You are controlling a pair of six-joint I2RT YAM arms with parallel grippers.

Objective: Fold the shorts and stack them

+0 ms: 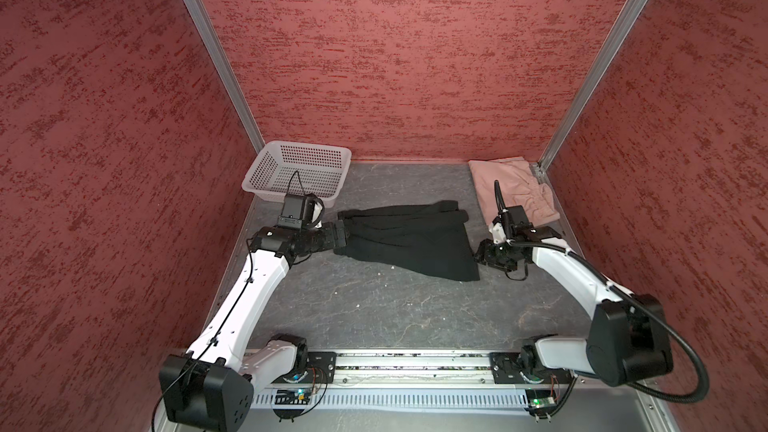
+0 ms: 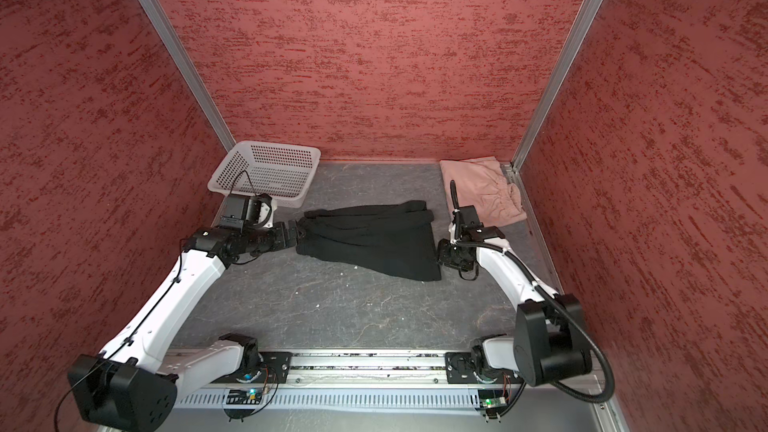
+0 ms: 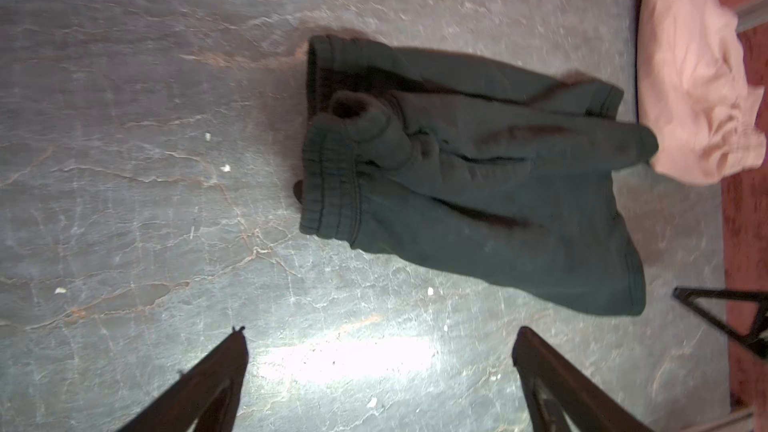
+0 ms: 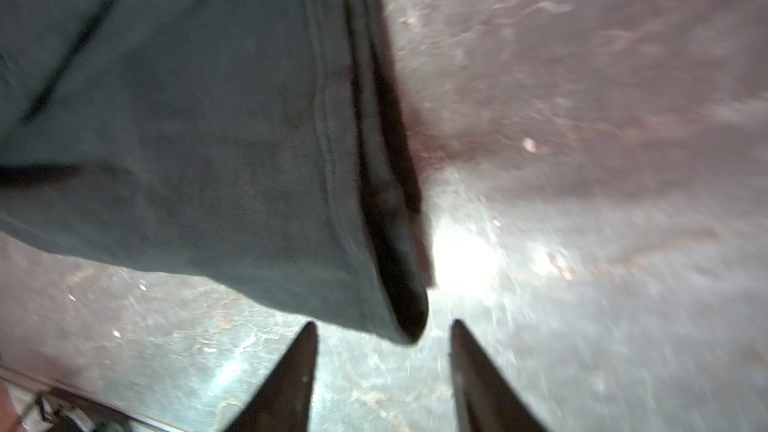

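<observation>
Pink shorts (image 1: 513,191) are lying seemingly folded beyond the right fingers (image 4: 286,380); black shorts (image 1: 409,238) are lying rumpled, unstacked, between them and the left fingers (image 3: 208,384), both pairs spread empty.

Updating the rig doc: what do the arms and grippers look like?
The left arm and right arm are white shells with bulky black joint housings. A thin black cable runs along the left; a thick corrugated black hose loops off the right. The left gripper and right gripper have dark, tapered, pointed fingers. No legible markings.
</observation>
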